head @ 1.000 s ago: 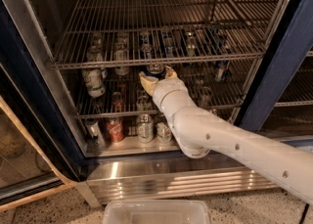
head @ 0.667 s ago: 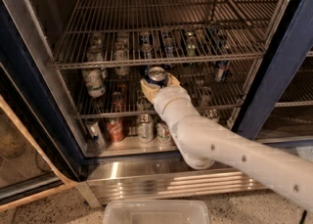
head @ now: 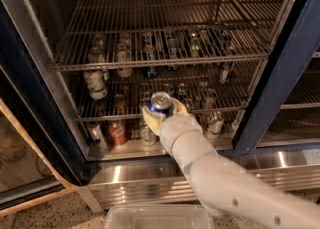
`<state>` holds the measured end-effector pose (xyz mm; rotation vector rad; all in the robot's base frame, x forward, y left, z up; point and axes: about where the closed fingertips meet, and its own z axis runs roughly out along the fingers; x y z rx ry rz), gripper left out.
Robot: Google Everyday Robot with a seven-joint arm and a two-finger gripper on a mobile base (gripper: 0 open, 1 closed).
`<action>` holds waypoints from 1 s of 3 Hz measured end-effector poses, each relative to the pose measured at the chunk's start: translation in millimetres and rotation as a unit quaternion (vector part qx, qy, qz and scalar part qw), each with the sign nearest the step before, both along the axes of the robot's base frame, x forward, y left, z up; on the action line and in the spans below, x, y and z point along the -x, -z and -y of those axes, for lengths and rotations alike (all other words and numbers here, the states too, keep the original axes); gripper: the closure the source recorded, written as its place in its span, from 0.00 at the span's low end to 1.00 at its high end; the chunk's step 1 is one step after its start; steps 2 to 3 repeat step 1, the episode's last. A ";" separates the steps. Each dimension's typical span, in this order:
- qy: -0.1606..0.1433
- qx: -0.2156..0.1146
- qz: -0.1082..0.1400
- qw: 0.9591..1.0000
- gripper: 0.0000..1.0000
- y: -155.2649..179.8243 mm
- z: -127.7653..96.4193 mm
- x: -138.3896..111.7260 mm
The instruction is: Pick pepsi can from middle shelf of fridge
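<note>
Gripping the pepsi can (head: 161, 102), the gripper (head: 163, 111) sits at the front edge of the middle shelf (head: 105, 117), a little left of the fridge's centre. Jaws clamped on the can's sides; pale fingers (head: 150, 118) wrap it from left and right.

- Can tilted, silver top turned up toward the camera, blue body mostly hidden by the fingers.
- Can overlaps the shelf's front rail in view; cannot tell whether its base touches the rods.
- White arm runs from the lower right corner up to the gripper, crossing the ribbed steel base panel (head: 125, 185).
- White-and-green can (head: 95, 84) stands upright at the left end of the middle shelf, well apart from the gripper.
- Red can (head: 118, 132) upright on the fridge floor below, left of the wrist.
- Silver cans (head: 214, 124) on the floor, right of the wrist.
- Fridge (head: 287, 73): dark-blue frame at right.
- Clear plastic bin (head: 160, 216) at the bottom edge, before the base panel.
</note>
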<state>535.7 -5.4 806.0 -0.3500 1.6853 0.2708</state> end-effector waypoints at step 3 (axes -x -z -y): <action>-0.003 -0.006 0.011 1.000 1.00 -7.3 -6.0 50.9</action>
